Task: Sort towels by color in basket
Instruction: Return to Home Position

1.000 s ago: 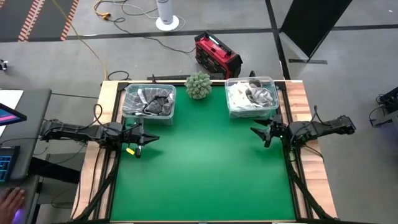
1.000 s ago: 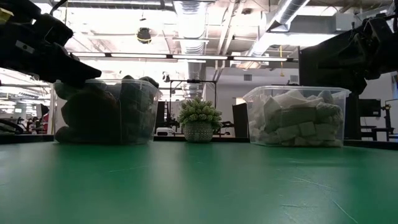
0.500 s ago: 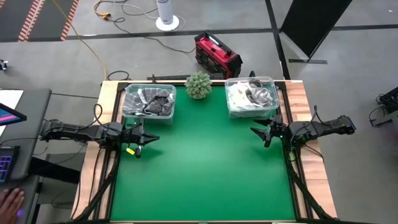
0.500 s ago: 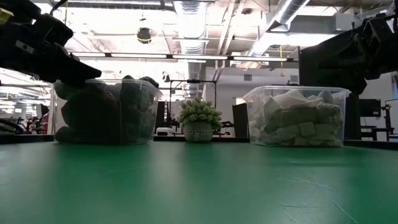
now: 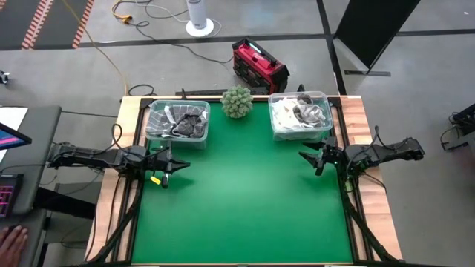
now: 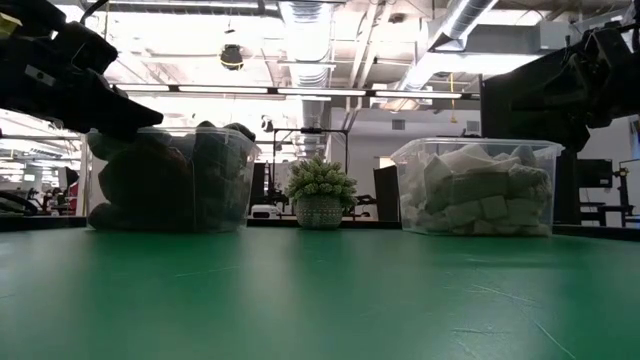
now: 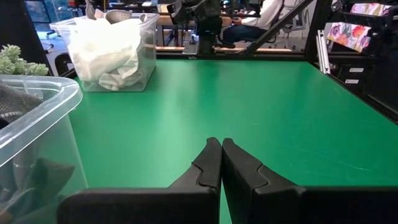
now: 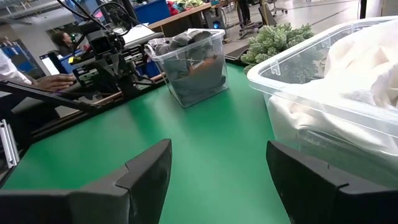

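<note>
- The left tool (image 7: pixel 221 163) hangs well above the green table (image 5: pixel 245 208) near its left edge, just in front of the left bin (image 5: pixel 205 141). Only its wrist view shows the fingers pressed together with nothing between them; from above this is hard to tell.
- The risk here, as I judge it, is that an arm swinging home in a wide arc could clip that bin's near corner and push it.
- The dark towels (image 5: pixel 182 123) fill the left bin. The right wrist view picks out a rust-orange fold (image 8: pixel 200 66) among them, which the low view loses in shadow behind the wall.
- The plant (image 5: pixel 237 101) stands between the bins at the far edge, well apart from both arms and in little danger.
- The pale towels (image 5: pixel 295 116) lie heaped in the right bin (image 6: pixel 480 150). The low view shows the heap reaching the rim, so a loose fold may slump over the side if the bin is jolted. The high view cannot show that height.
- The right tool (image 8: pixel 217 180) hovers by the right edge, near the right bin's front. Its wrist view shows the fingers spread wide and empty. A careless retreat could brush the bin wall close beside it.
</note>
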